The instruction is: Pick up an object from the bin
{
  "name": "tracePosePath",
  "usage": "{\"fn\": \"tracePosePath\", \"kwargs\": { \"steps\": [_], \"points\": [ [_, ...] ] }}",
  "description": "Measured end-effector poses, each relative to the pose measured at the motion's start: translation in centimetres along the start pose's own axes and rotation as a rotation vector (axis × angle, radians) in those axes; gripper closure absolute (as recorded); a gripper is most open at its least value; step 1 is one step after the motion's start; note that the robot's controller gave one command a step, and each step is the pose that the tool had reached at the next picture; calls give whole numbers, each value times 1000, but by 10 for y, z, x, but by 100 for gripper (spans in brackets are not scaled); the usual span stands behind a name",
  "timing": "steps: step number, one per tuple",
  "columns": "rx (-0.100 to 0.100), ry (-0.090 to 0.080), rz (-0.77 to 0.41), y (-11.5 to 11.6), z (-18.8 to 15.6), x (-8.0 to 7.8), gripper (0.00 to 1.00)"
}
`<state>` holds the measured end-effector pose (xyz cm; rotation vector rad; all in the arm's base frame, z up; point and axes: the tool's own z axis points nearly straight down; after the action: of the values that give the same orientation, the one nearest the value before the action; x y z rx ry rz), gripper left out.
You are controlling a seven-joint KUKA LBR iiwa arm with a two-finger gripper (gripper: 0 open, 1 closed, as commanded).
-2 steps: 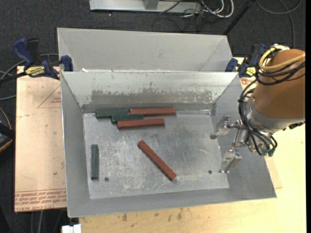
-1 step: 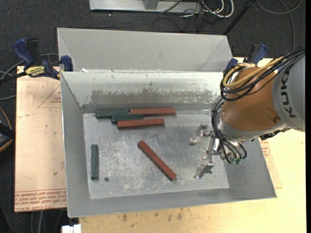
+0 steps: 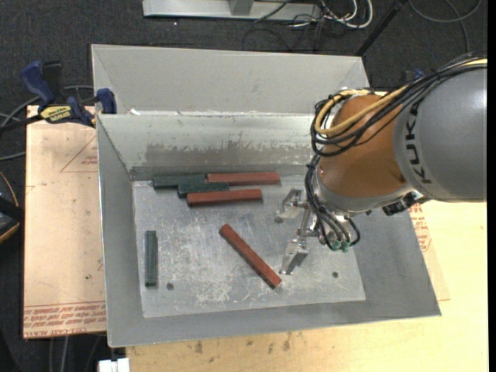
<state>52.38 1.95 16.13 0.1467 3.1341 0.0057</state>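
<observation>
The grey bin (image 3: 194, 293) carried a slanted red-brown bar (image 3: 249, 256) at its middle, two red-brown bars (image 3: 242, 178) and two dark green bars (image 3: 178, 182) near the back wall, another green bar (image 3: 150, 259) at left.

I see bare floor between the green bar (image 3: 150, 258) at the left and the slanted red-brown bar (image 3: 248, 256) mid-bin. Red and green bars (image 3: 225, 197) crowd the back wall (image 3: 217, 142); the arm (image 3: 372, 153) overhangs the right side.

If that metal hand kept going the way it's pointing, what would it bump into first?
Probably the bare bin floor: the hand points down, fingers open, beside the slanted red-brown bar. One finger might clip that bar's lower end; depth is unclear.
</observation>
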Motion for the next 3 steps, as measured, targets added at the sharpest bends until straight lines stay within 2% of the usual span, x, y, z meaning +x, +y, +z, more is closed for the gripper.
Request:
{"fn": "tracePosePath", "kwargs": {
  "steps": [1,2,3],
  "points": [
    [3,3,59,20,26,19,0],
    [2,-2,47,21,88,1,0],
    [-4,-23,297,26,85,-4,100]
  ]
}}
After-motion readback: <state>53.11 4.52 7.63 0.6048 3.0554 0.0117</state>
